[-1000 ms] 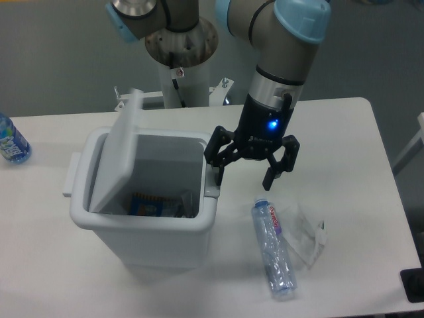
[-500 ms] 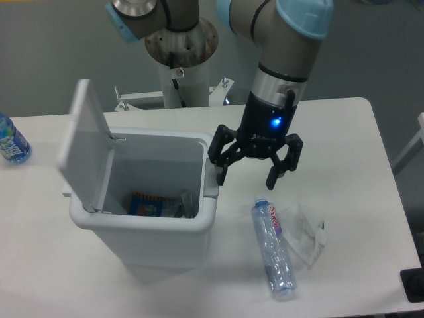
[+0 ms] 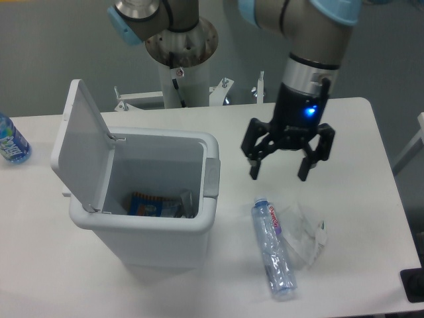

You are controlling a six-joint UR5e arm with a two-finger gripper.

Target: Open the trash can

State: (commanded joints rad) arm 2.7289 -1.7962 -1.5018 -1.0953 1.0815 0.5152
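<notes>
We judge the opening done: the trash can (image 3: 149, 199) near the counter's left front has its lid (image 3: 83, 142) upright, our gripper (image 3: 287, 159), jaws spread and empty, hovers apparently clear, needing only retreat.

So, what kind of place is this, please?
Most likely a robotics lab or test bench, not a home. A robot arm on a pedestal holds its open gripper above a plain white table, where a trash can, lid up, and an empty plastic bottle are laid out like test props.
</notes>
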